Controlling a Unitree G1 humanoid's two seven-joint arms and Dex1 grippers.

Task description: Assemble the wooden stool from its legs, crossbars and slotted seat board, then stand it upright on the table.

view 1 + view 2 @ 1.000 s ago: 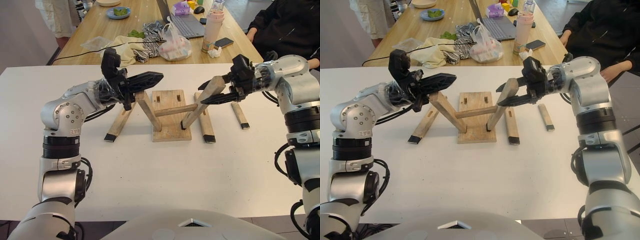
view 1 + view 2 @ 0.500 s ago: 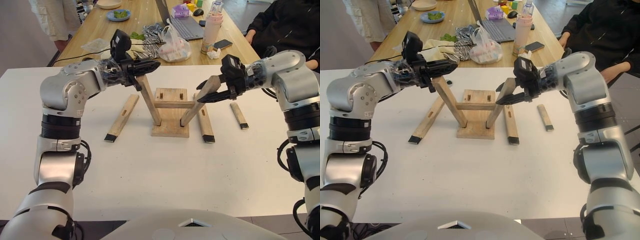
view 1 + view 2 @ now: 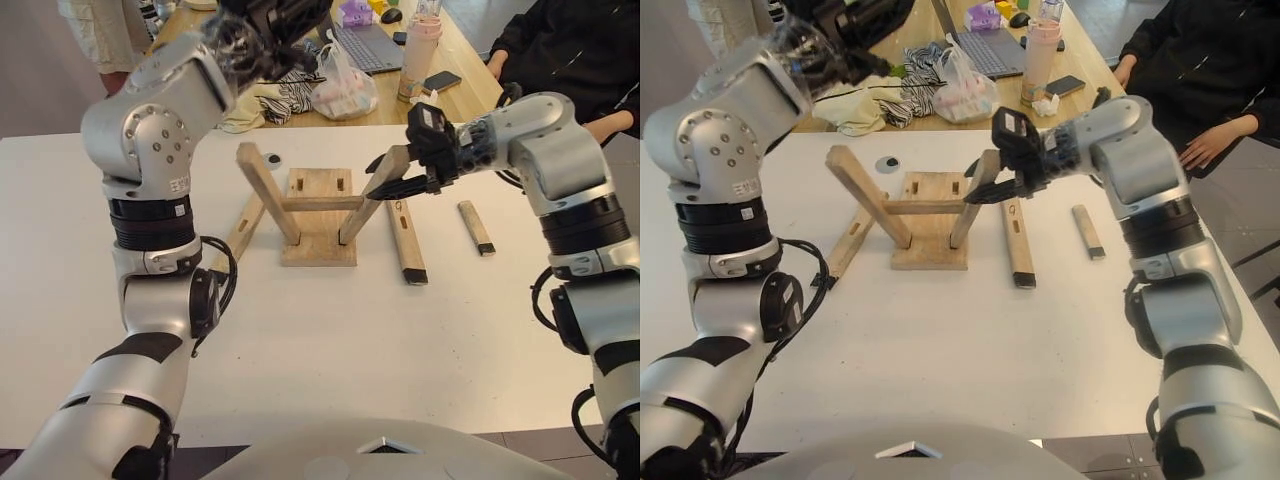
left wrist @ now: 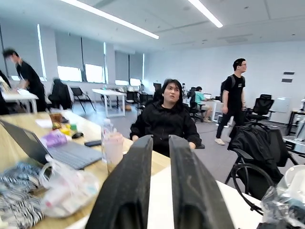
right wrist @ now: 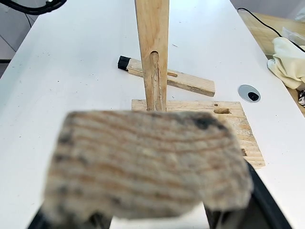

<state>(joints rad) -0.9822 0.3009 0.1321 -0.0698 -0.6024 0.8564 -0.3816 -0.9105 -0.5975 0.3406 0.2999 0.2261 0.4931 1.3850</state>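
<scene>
Both left leg (image 3: 266, 192) and right leg (image 3: 358, 215) stand in the seat board (image 3: 318, 248) mid-table, crossbar (image 3: 320, 203) between; my right gripper (image 3: 388, 172) is clenched on the right one's top, left gripper (image 4: 161, 143) empty and parted up high, so I'd push straight down, no twisting

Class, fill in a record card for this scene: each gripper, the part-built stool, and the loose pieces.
left gripper: high above the table, open, empty
right gripper: shut on top of right leg
seat board: flat on the table
left leg: standing on the seat board, ungripped
crossbar: joins the two standing legs
loose legs: one lying on either side of the seat board
short bar: lying farthest right
</scene>
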